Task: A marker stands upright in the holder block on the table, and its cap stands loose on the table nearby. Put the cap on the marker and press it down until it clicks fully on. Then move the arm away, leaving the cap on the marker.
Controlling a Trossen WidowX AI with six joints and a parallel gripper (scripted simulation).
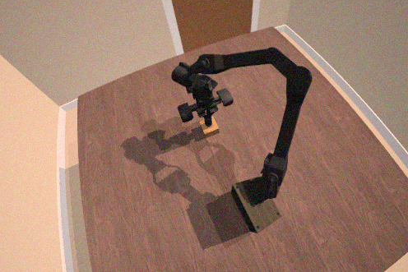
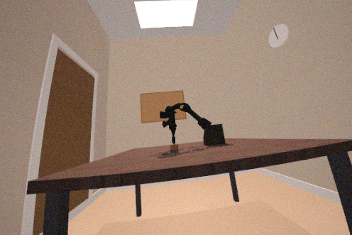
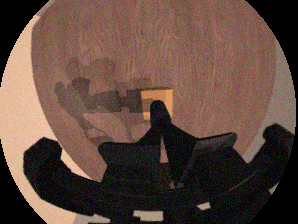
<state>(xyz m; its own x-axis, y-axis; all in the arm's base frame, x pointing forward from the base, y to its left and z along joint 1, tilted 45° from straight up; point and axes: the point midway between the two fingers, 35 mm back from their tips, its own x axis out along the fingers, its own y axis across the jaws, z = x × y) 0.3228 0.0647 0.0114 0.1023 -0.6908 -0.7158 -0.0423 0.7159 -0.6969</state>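
Note:
The orange holder block [image 1: 212,131] [image 2: 174,148] [image 3: 167,97] sits on the table. A dark upright piece, the marker with the cap [image 1: 208,121] [image 2: 173,140] [image 3: 159,113] on its top, stands in it. I cannot tell marker and cap apart, nor how far down the cap sits. No loose cap shows on the table. My gripper [image 1: 208,112] [image 2: 173,135] [image 3: 160,121] is shut with nothing between its fingers and points down. Its joined fingertips are right over the cap's top, at or very near it; contact cannot be made out.
The arm's base [image 1: 263,213] [image 2: 215,135] stands on the wooden table [image 1: 329,163] [image 2: 117,164], and the arm arches high from it to the block. Shadows of the arm fall beside the block. Walls and a door lie beyond the table.

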